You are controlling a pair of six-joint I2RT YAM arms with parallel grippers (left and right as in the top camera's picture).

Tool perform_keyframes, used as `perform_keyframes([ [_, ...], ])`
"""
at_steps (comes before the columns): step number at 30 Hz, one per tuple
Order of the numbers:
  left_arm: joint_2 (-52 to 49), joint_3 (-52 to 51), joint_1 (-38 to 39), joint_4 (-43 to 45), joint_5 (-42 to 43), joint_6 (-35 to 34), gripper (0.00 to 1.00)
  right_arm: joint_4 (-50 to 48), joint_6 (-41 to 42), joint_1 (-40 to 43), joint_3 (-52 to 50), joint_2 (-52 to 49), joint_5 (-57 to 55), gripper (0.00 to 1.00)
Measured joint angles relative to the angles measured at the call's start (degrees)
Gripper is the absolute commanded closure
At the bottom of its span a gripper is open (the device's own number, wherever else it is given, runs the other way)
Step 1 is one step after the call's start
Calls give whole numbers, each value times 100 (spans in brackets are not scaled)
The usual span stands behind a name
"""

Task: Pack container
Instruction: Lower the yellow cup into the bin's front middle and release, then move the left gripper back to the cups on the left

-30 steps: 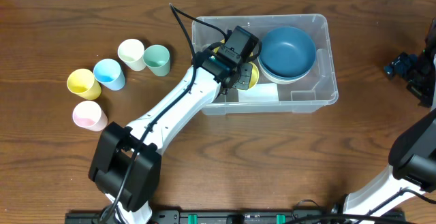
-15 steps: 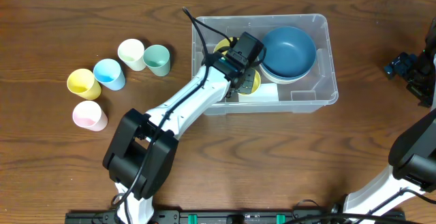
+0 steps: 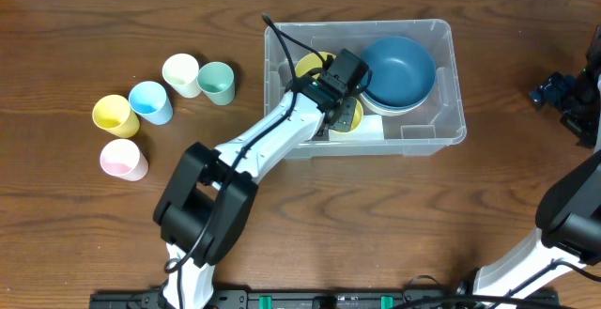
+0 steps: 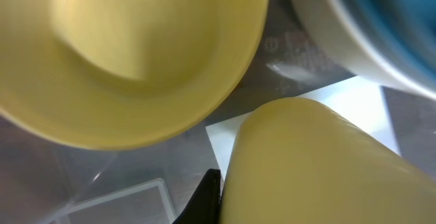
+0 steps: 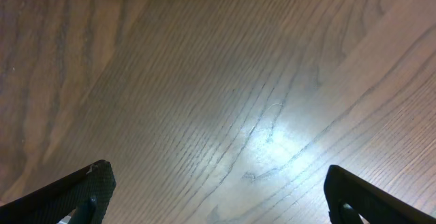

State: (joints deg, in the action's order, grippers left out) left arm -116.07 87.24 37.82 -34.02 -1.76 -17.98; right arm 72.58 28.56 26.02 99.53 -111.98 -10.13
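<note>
Clear plastic forms the large rectangular container with rounded corners and a rim lip [image 3: 458,93]. It stands on the brown wooden table [image 3: 394,224], right of centre.

**Handling (assessment).** The container should be light, with fairly stiff walls that flex under pressure, and a smooth, slippery surface. Grasp it at the rim lip on a short end. Its load sits off centre, so expect it to tip when lifted.

**Contents.**
- A round blue bowl [image 3: 399,69] is nested in a pale bowl at the right end.
- A round yellow bowl [image 3: 313,65] lies at the left end.
- A smaller yellow rounded item [image 4: 306,163], probably a cup, lies just beside the yellow bowl.

**Tools.**
- The left gripper [image 3: 343,114] reaches into the container at the smaller yellow item. That item fills the lower right of the wrist view, so it cannot be determined whether the jaws are closed on it.
- The right gripper [image 5: 221,190] hangs over bare wood, well apart from the container, jaws spread wide and empty.

**Outside.** Five small plastic cups [image 3: 150,102] stand to the left of the container.

**Markings.** A white rectangular label [image 4: 320,101] lies on the container floor. No writing or brand is legible.
</note>
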Motion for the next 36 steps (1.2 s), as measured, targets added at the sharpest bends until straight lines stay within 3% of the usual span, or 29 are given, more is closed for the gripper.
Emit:
perform_keyframes([
  [7, -52, 0, 0, 125, 0, 2, 94, 0, 0, 0, 0, 0, 0, 1],
  [14, -52, 0, 0, 192, -2, 20, 70, 0, 0, 0, 0, 0, 0, 1],
  [21, -52, 0, 0, 195, -4, 4, 66, 0, 0, 0, 0, 0, 0, 1],
  [27, -52, 0, 0, 214, -9, 11, 51, 0, 0, 0, 0, 0, 0, 1],
  [36, -20, 164, -2, 184, -15, 4, 48, 0, 0, 0, 0, 0, 0, 1],
])
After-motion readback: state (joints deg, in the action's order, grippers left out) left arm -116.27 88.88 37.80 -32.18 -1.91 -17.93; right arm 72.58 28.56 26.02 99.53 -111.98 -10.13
